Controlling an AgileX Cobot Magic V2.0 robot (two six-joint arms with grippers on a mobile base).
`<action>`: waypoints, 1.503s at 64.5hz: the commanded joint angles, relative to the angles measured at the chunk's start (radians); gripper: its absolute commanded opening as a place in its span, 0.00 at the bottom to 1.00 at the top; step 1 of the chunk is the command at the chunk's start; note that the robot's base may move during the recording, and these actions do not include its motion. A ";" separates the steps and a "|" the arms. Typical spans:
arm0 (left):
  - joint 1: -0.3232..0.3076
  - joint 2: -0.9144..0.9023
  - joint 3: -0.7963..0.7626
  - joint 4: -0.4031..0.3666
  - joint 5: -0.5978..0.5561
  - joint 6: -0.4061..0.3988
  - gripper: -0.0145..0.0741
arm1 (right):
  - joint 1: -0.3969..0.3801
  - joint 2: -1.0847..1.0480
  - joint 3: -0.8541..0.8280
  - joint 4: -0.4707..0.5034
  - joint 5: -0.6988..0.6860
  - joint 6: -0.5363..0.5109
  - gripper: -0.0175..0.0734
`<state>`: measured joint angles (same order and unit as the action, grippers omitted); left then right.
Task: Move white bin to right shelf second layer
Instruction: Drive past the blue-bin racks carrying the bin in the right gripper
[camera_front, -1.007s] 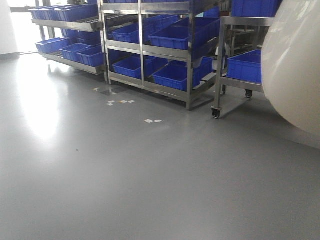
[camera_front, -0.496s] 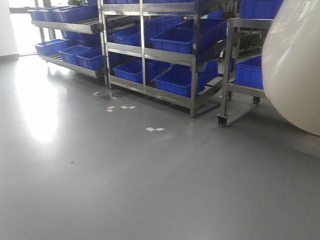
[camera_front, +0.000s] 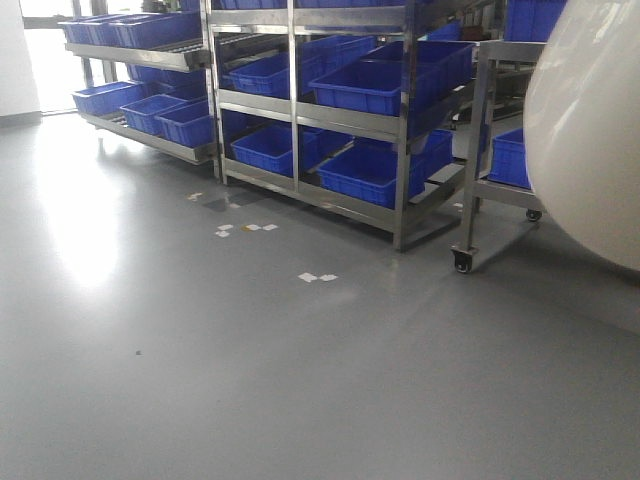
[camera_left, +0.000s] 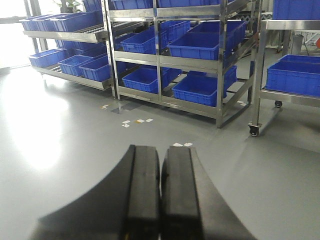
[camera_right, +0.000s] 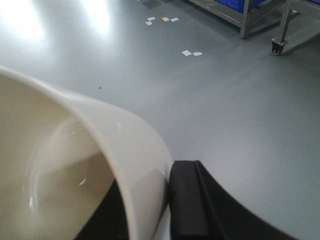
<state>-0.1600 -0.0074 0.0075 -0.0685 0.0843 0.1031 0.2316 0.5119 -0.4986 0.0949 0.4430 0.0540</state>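
In the front-facing view the steel racks (camera_front: 340, 118) and their blue crates (camera_front: 365, 88) sit farther right and lower than a second ago. The wheeled cart (camera_front: 476, 150) drifts the same way, its caster (camera_front: 462, 262) dropping toward the lower right. The white floor markers (camera_front: 317, 277) sink lower too. Less of the cart's crate (camera_front: 510, 160) shows beside the white bin (camera_front: 590, 130).

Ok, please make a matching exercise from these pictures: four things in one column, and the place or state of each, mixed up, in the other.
Things
1. white bin
2. left gripper
3. blue crates
4. paper scraps

Place or state
A. on the steel racks
B. shut, holding nothing
C. rim clamped by the right gripper
D. lying on the grey floor

Pairs: 1-C, 2-B, 3-A, 4-D
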 joint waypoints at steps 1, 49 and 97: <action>0.001 -0.014 0.037 -0.005 -0.084 -0.004 0.26 | -0.003 0.003 -0.033 0.003 -0.095 -0.001 0.26; 0.001 -0.014 0.037 -0.005 -0.084 -0.004 0.26 | -0.003 0.003 -0.033 0.003 -0.095 -0.001 0.26; 0.001 -0.014 0.037 -0.005 -0.084 -0.004 0.26 | -0.003 0.003 -0.033 0.003 -0.095 -0.001 0.26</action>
<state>-0.1600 -0.0074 0.0075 -0.0685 0.0843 0.1031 0.2316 0.5119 -0.4986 0.0949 0.4430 0.0540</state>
